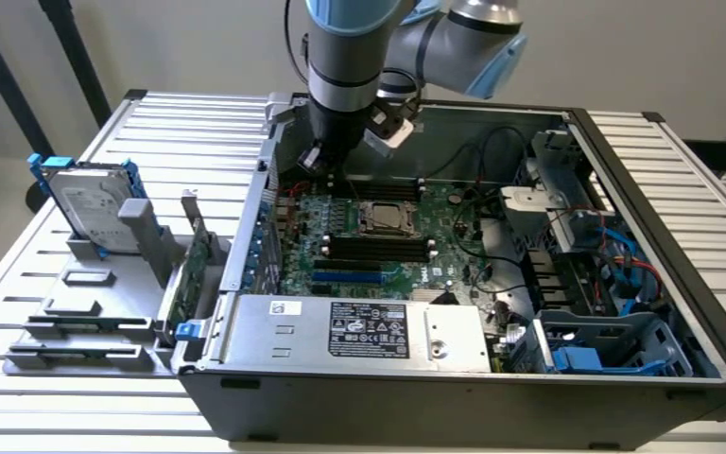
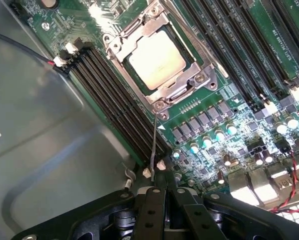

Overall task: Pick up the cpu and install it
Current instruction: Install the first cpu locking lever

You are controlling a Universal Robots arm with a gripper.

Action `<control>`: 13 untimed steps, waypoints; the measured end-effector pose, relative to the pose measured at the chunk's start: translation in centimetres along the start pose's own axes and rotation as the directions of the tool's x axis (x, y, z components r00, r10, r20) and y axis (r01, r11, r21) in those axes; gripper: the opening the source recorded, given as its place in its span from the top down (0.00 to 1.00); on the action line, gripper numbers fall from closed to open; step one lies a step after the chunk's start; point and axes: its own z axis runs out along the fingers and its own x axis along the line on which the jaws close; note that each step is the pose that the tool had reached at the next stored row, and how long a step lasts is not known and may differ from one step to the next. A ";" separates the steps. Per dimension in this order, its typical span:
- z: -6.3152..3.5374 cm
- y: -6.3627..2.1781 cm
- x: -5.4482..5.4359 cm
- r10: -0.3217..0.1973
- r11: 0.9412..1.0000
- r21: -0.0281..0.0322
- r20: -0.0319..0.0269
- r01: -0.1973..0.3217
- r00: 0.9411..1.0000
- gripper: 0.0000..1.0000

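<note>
The cpu [image 2: 157, 62], a small square chip with a dull silver top, lies flat in its socket on the green motherboard [image 2: 229, 107], with the metal socket frame [image 2: 182, 87] around it. In the exterior view the cpu [image 1: 386, 217] sits mid-board inside the open computer case. My gripper [image 2: 161, 196] is shut with nothing between its fingers, and it hovers over the board a short way from the socket. A thin metal socket lever [image 2: 154, 142] runs from the frame toward the fingertips; I cannot tell if they touch. My gripper [image 1: 321, 163] hangs near the case's back corner at the exterior view's left.
Black memory slots [image 2: 117, 107] flank the socket. A grey metal box with a black-and-white label [image 1: 363, 331] fills the case front. Cables and drive bays [image 1: 603, 270] crowd the exterior view's right. Outside the case, a hard drive with blue brackets [image 1: 86, 203] stands in a grey holder [image 1: 86, 326].
</note>
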 end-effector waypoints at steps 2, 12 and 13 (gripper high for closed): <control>-0.07 0.22 0.2 -0.001 1.000 0.001 -0.004 0.001 1.000 0.89; -0.60 2.40 2.2 -0.008 1.000 -0.005 -0.023 0.008 1.000 0.89; -0.61 2.61 2.3 -0.009 1.000 -0.007 -0.024 0.009 1.000 0.89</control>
